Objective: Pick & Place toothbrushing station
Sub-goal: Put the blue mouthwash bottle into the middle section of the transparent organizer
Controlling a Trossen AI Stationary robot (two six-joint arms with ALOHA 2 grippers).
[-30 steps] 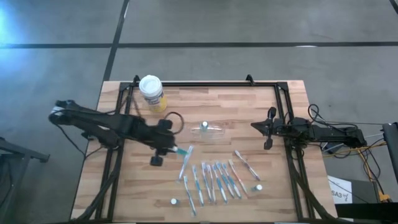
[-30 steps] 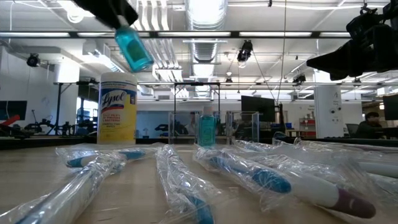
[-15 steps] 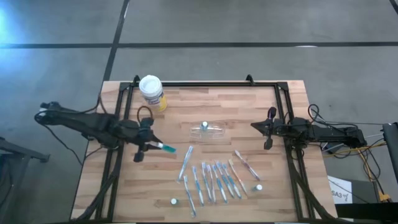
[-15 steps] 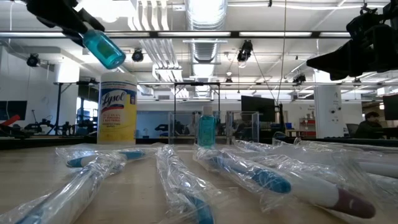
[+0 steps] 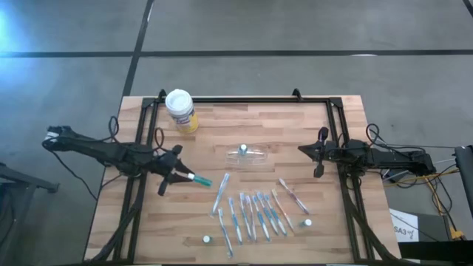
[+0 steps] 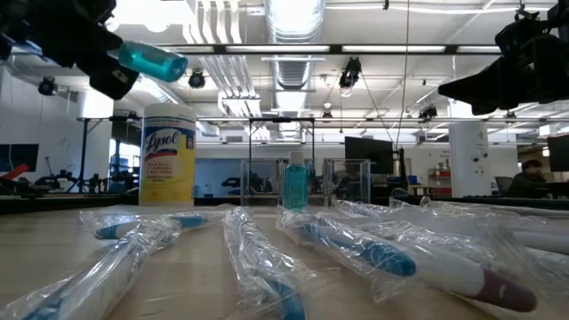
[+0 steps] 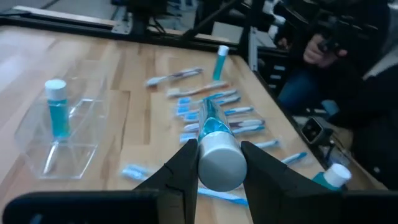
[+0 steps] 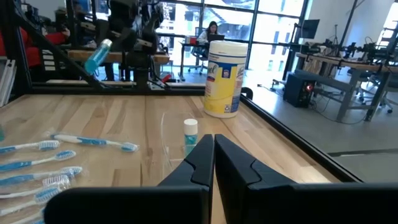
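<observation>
Wooden table (image 5: 310, 118); yellow wipes canister (image 5: 180, 111) upright near its far edge. Clear holder (image 5: 249, 156) mid-table with one small blue bottle (image 7: 57, 116) standing in it. Wrapped toothbrushes (image 5: 253, 215) lie in a loose row just beyond the left fingers' reach, toward the near edge. Left gripper (image 7: 214, 163) raised off the table, fingers (image 7: 183, 168) part-closed around a small teal bottle with white cap (image 7: 219, 159), bottle held roughly level. Right gripper (image 8: 211, 152) idle at the table's right side, fingers pressed together, nothing between them.
</observation>
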